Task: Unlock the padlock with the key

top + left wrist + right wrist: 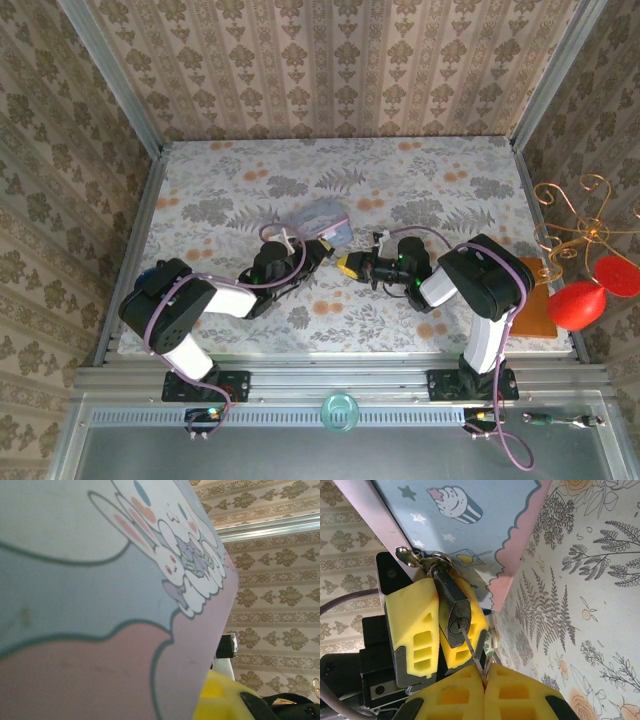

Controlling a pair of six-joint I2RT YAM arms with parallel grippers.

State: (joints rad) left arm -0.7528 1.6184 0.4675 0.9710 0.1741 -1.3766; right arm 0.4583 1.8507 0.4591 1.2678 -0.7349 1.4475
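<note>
Right wrist view: the 2 left fingers (415, 625) are clamped on the padlock (451, 612), 1 yellow pad on each side of its dark body, with the keyway face turned toward the right fingers (515, 695). The right fingers are pressed together on the key (471, 651), which is gripped at the seam between the 2 pads. Its thin grey blade runs out past their tips to the keyway. The tip meets the slot; how deep it sits cannot be told. The shackle (439, 560) rises beyond the left fingertips and passes through silvery ring hardware on the edge of the box (470, 525). The box lies on the far side of the left fingers from the right fingers and bears a cupcake and star print with a pink scalloped border. The flowered bench (580, 605) lies to the side of both sets of fingers. Top view: the 2 sets of fingers meet tip to tip near mid-bench, with the box just beyond the left set. Left wrist view: the box's rabbit-printed face stands close in front.
</note>
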